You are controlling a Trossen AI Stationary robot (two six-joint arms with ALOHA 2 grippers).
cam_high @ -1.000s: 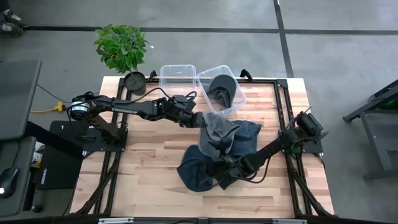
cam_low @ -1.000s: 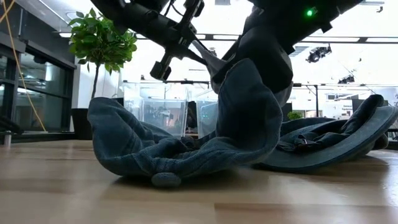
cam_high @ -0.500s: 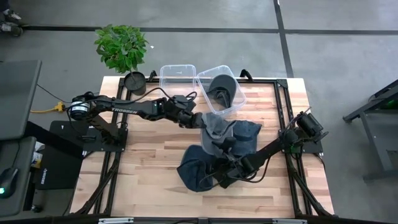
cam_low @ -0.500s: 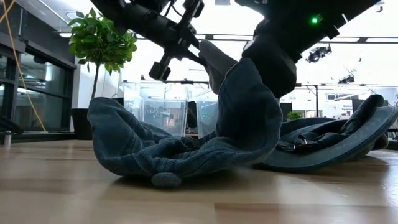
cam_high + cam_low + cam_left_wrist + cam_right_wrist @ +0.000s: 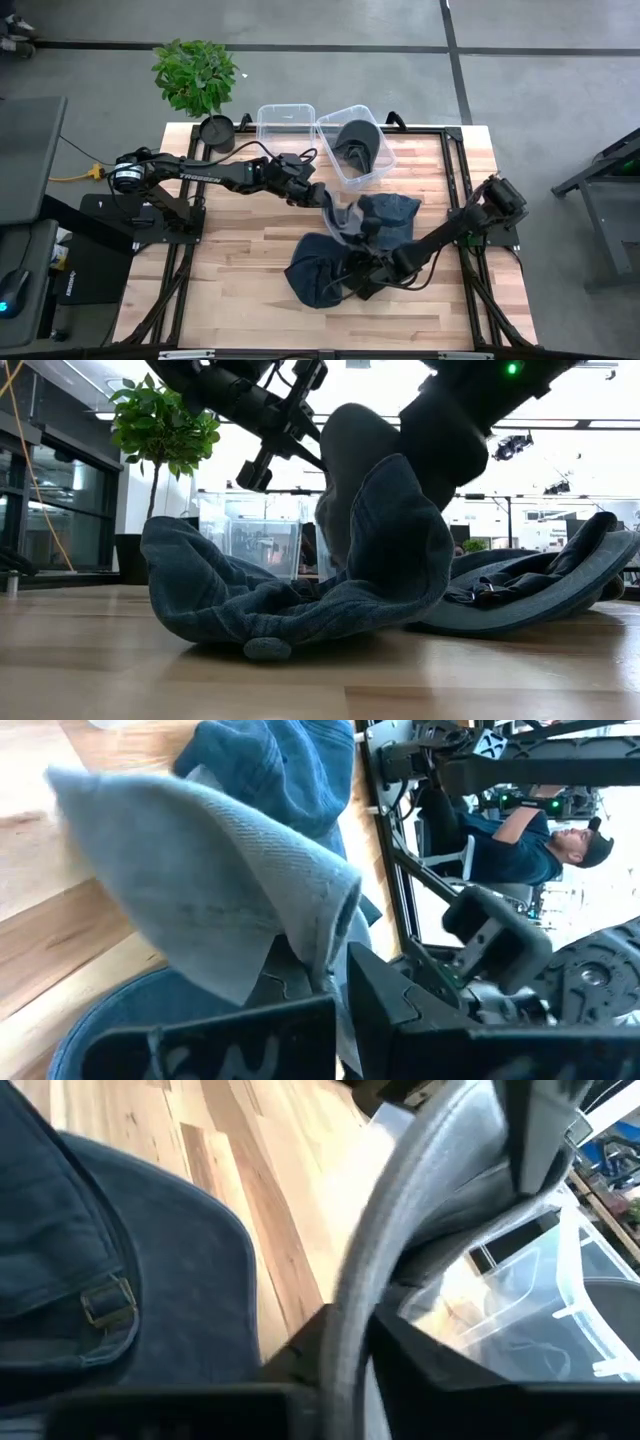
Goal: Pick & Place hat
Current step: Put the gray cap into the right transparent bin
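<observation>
A grey hat (image 5: 340,214) is held up over the middle of the table between my two grippers. My left gripper (image 5: 320,195) is shut on its far-left edge, and my right gripper (image 5: 362,234) is shut on its near-right edge. In the low view the grey hat (image 5: 350,460) stands on edge behind a blue hat (image 5: 300,590). That blue hat (image 5: 315,280) lies on the table near the front. A second blue hat (image 5: 397,214) lies to its right. A dark hat (image 5: 355,143) sits in a clear bin (image 5: 372,172). My left gripper pinches the grey hat's cloth edge (image 5: 335,935) between its two fingers, slanting down from the table's left. The cloth rises away from the fingers, clear of the table. My right gripper pinches the grey hat's curved brim edge (image 5: 350,1302) between its two fingers, slanting from the table's near right side. The brim stands on edge and runs up out of the hold.
A second clear bin (image 5: 285,125) stands at the back beside the first. A potted plant (image 5: 196,80) is at the far left corner. Bare wood lies at the table's left and front. A person shows beyond the table in the left wrist view.
My right gripper has shut on the grey hat's near edge and rolled its wrist. The grey hat, spread flat before, has been tipped up on edge and looks narrower from above.
</observation>
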